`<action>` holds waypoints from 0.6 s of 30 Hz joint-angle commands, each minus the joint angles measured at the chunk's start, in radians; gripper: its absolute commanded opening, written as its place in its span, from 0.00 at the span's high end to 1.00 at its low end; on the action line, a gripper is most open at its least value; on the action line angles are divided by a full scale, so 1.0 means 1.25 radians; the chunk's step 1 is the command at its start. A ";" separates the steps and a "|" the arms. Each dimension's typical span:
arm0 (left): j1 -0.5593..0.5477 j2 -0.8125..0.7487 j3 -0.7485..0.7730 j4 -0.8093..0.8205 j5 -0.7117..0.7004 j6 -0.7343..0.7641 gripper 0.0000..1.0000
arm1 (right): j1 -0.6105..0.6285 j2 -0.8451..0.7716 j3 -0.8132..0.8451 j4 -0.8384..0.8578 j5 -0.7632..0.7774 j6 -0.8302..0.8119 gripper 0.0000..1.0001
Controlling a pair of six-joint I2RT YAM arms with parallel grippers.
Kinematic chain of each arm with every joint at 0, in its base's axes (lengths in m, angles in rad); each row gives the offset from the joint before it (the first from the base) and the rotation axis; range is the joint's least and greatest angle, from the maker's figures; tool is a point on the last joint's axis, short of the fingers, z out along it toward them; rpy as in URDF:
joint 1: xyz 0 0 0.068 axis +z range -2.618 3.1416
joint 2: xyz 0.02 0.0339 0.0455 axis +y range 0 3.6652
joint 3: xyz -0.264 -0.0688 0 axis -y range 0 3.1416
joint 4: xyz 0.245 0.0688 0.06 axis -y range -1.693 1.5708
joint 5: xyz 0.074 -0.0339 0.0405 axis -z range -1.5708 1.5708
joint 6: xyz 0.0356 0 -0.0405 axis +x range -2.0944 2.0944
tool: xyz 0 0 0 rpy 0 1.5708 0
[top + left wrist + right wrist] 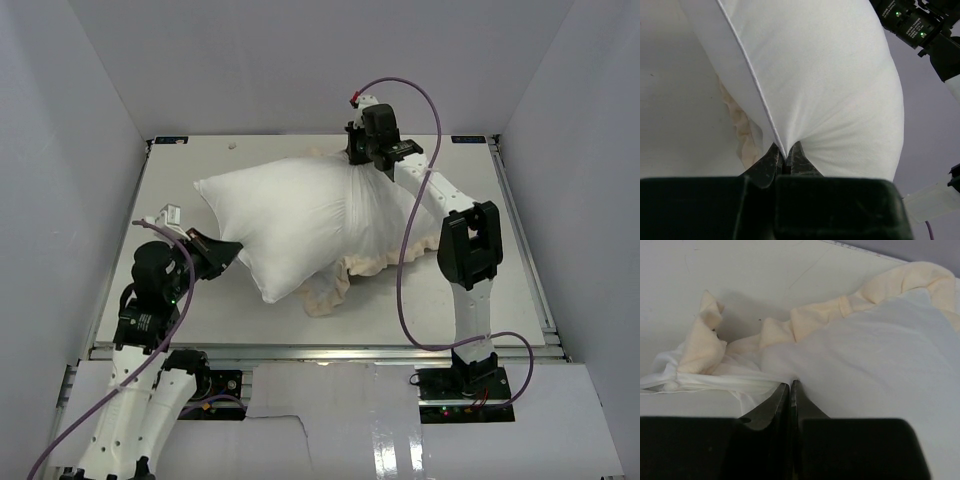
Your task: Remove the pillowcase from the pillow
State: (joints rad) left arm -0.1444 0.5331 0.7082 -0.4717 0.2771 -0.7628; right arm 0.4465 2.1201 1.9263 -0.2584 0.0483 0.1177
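The plump white pillow [280, 215] lies across the middle of the table, its left half bare. The pillowcase [385, 225], white face up, is bunched round the pillow's right half. Its cream frill [325, 295] spills out below. My left gripper [235, 250] is shut on the middle of the pillow's left edge; the left wrist view shows the jaws [785, 156] pinching the pillow's [830, 75] seam. My right gripper [360, 160] is at the far edge, shut on the pillowcase; the right wrist view shows the jaws [791, 383] pinching its thin white fabric [865, 350] beside the frill [840, 307].
The white table [510, 250] is walled in by grey panels on the left, back and right. The right arm's forearm [440, 195] reaches over the pillowcase's right end. A purple cable [405, 270] loops from that arm above the table's right side.
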 commanded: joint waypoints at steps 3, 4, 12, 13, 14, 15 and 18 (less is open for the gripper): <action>0.010 0.038 0.034 0.063 -0.046 0.015 1.00 | -0.103 -0.056 -0.032 -0.008 0.057 -0.001 0.57; 0.010 0.056 0.027 0.085 -0.043 0.011 1.00 | -0.103 -0.071 -0.030 -0.013 0.029 0.008 0.46; 0.010 0.139 0.034 0.145 -0.045 -0.012 1.00 | -0.098 -0.296 -0.058 -0.074 -0.048 0.036 0.03; 0.010 0.142 0.029 0.151 -0.035 -0.014 1.00 | -0.099 -0.326 -0.141 -0.052 -0.072 0.047 0.03; 0.010 0.142 0.014 0.156 -0.029 -0.018 1.00 | -0.098 -0.376 -0.176 -0.034 -0.080 0.052 0.05; 0.010 0.142 0.005 0.164 -0.024 -0.022 1.00 | -0.098 -0.397 -0.204 -0.009 -0.084 0.057 0.05; 0.010 0.137 -0.014 0.164 -0.024 -0.021 1.00 | -0.098 -0.456 -0.281 -0.004 -0.102 0.058 0.07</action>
State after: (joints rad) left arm -0.1394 0.7277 0.6956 -0.3496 0.2523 -0.7761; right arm 0.3275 1.6005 1.6375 -0.3199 -0.0540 0.1726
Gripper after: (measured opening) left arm 0.034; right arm 0.932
